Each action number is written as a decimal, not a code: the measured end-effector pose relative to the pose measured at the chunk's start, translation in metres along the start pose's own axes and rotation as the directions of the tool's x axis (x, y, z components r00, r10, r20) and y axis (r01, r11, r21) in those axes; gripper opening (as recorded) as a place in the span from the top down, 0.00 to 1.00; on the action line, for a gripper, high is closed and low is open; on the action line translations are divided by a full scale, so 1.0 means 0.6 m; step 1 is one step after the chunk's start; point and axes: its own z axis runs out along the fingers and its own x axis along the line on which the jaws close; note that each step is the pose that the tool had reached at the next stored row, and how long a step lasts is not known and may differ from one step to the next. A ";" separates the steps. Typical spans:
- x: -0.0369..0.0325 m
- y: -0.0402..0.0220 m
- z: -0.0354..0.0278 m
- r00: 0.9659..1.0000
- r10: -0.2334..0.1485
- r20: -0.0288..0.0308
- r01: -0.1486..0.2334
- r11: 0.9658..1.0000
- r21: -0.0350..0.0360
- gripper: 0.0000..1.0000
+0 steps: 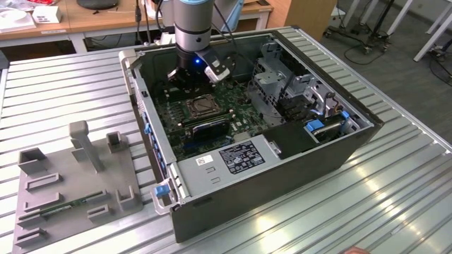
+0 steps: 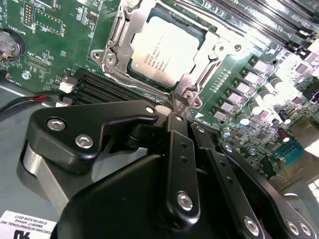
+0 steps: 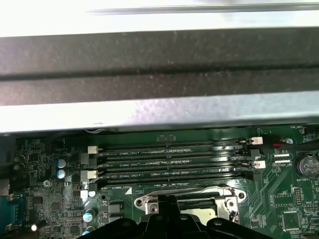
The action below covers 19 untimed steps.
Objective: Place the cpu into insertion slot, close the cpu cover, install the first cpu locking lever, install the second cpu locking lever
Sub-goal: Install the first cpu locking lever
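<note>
The cpu (image 2: 164, 47) lies seated in the insertion slot (image 2: 130, 69) with the cpu cover (image 2: 215, 50) down around it; the hand (image 2: 180, 97), fingers pressed together, touches the cover's edge tab.

The silvery cpu (image 2: 167, 47) lies flat in the insertion slot (image 2: 149, 15), cpu cover (image 2: 209, 50) closed.

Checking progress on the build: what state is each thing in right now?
cpu: seated flat in the insertion slot.
cpu cover: closed down around the chip.
end effector: at the cover's edge tab, holding nothing.
computer case: lying on its side, side panel off.
memory slots: all empty.
</note>
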 end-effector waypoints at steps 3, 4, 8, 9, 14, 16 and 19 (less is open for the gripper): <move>-0.006 0.000 0.000 1.000 0.000 -0.001 0.000 1.000 0.000 0.89; -0.010 0.001 0.000 1.000 0.000 -0.001 0.000 1.000 0.001 0.89; -0.026 0.002 0.001 1.000 0.001 -0.005 -0.001 1.000 0.005 0.89; -0.030 0.002 0.001 1.000 0.001 -0.007 -0.001 1.000 0.008 0.89; -0.043 0.003 0.002 1.000 0.002 -0.017 -0.001 0.999 0.044 0.89; -0.046 0.003 0.002 1.000 0.002 -0.019 -0.001 0.998 0.056 0.89; -0.046 0.003 0.002 1.000 -0.001 -0.019 0.002 0.998 0.057 0.89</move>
